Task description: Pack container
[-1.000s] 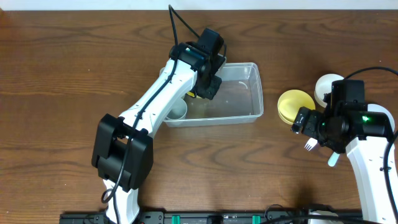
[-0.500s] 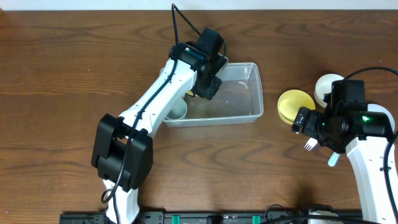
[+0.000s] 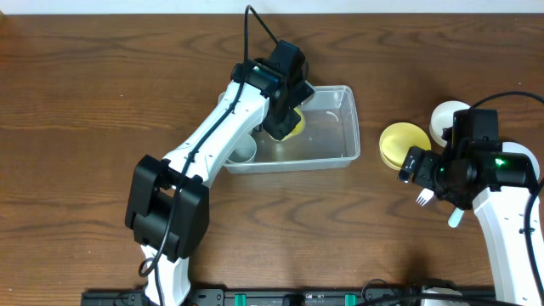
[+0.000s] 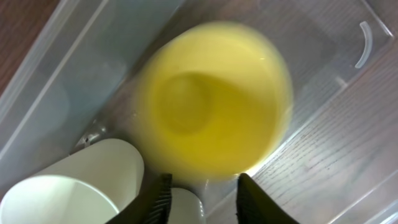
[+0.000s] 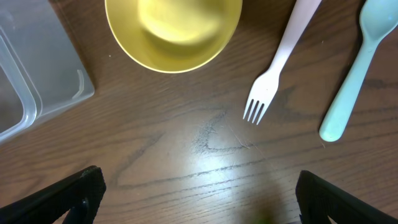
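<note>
Clear container (image 3: pixel 347 140) sits on the wood surface (image 3: pixel 85 127), centre-back. Left fingers (image 4: pixel 157 202) are partly open over it, gripping nothing. A blurred yellow cup (image 4: pixel 214 102) lies just past the tips, inside the container beside a white cup (image 4: pixel 68 186). Right fingers (image 5: pixel 81 193) are wide apart and empty, near a yellow bowl (image 5: pixel 174 31).

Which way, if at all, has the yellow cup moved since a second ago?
Yes. In the overhead view the yellow cup has come out from under the left gripper, toward the right end of the container.
</note>
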`<action>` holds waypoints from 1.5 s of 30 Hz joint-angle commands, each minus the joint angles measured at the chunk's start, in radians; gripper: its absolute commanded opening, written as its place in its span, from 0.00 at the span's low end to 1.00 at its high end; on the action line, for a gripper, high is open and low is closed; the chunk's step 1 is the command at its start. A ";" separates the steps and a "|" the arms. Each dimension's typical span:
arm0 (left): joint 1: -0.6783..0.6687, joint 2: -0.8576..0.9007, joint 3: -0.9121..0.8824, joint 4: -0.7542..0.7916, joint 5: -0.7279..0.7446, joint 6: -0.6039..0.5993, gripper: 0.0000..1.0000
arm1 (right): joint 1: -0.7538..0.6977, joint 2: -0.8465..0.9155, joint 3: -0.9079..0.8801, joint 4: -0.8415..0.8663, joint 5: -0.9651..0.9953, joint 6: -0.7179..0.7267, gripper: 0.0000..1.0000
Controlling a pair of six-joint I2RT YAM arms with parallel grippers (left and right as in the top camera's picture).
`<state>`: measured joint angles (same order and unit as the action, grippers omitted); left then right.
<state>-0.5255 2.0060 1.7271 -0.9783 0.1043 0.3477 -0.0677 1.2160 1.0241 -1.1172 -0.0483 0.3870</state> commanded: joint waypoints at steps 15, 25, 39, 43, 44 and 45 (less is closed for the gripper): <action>0.004 0.008 -0.010 -0.007 -0.011 0.014 0.43 | -0.008 -0.010 0.017 -0.001 0.006 0.016 0.99; -0.042 -0.006 0.027 -0.056 -0.011 0.006 0.43 | -0.008 -0.010 0.017 0.007 0.003 -0.008 0.99; -0.186 -0.016 0.060 -0.074 -0.117 0.006 0.43 | -0.008 -0.010 0.017 0.006 -0.002 -0.007 0.99; -0.188 -0.016 0.060 -0.027 -0.116 -0.016 0.43 | -0.008 -0.010 0.017 0.006 -0.005 -0.007 0.99; -0.189 -0.016 0.060 -0.016 -0.116 -0.022 0.43 | -0.008 -0.010 0.017 0.006 -0.005 -0.007 0.99; -0.191 -0.016 0.060 -0.006 -0.116 -0.024 0.43 | -0.008 -0.010 0.017 0.006 -0.005 -0.007 0.99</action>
<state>-0.7158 2.0052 1.7679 -0.9962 0.0071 0.3466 -0.0677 1.2160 1.0241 -1.1103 -0.0521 0.3859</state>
